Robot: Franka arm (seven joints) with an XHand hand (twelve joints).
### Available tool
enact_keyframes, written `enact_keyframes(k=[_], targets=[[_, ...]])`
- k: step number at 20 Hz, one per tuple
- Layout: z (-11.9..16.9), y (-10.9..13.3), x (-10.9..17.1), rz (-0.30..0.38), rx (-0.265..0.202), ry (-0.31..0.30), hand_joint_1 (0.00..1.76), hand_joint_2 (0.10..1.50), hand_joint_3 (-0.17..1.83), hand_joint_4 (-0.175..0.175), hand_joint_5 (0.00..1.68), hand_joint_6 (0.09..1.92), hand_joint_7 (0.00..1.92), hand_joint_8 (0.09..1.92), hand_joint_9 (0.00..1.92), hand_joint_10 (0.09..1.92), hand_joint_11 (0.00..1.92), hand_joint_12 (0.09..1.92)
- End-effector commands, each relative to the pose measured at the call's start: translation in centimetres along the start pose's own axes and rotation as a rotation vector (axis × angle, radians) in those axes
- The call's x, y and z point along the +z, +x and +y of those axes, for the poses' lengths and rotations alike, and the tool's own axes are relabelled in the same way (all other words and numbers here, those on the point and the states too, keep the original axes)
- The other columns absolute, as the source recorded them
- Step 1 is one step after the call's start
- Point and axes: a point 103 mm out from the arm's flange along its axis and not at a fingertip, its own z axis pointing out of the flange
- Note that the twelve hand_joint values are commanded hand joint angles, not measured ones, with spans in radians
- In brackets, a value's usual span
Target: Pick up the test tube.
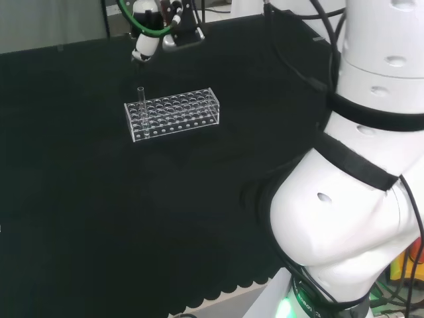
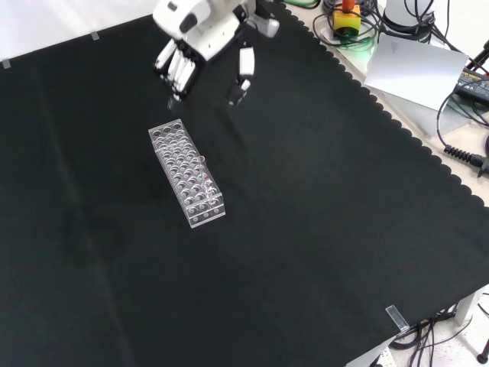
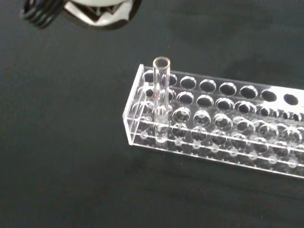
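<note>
A clear test tube [image 1: 141, 106] stands upright in the second hole from the left end of a clear plastic rack [image 1: 173, 114] on the black-draped counter [image 1: 79, 199], seen from the head view. The tube's open mouth rises above the rack's top plate, and the other holes beside it look empty in the wrist view. Above and just behind the tube, the black and white hand [image 2: 200, 42] hangs in the air, apart from the glass, its fingers [image 2: 176, 70] straight and pointing down, its thumb [image 2: 244, 73] spread to one side, holding nothing. Nothing lies on the cloth between hand and tube. In the front view, to the right beyond the cloth's scalloped edge, a sheet of white paper [image 2: 416, 65] and a tangle of cables [image 2: 458, 145] sit well away from the rack.
</note>
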Motion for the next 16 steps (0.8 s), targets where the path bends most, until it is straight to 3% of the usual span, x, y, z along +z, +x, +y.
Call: enact_keyframes(k=[1, 7, 10, 16], targets=[[3.2, 1.0, 2.7, -0.047, -0.004, 0.065, 0.90, 0.67, 0.62, -0.154, 0.51, 0.12, 0.66, 0.89, 0.58, 0.83, 0.21, 1.52], [5.2, 1.0, 4.5, -0.088, 0.000, 0.160, 0.91, 0.66, 0.62, -0.161, 0.60, 0.17, 0.72, 0.90, 0.61, 0.82, 0.21, 1.51], [6.0, 1.1, 5.4, -0.128, -0.005, 0.237, 0.91, 0.66, 0.63, -0.159, 0.54, 0.31, 0.72, 0.89, 0.62, 0.80, 0.19, 1.52], [6.8, 1.1, 6.6, -0.130, -0.019, 0.261, 0.90, 0.65, 0.64, -0.149, 0.44, 0.48, 0.66, 0.91, 0.58, 0.82, 0.17, 1.52]])
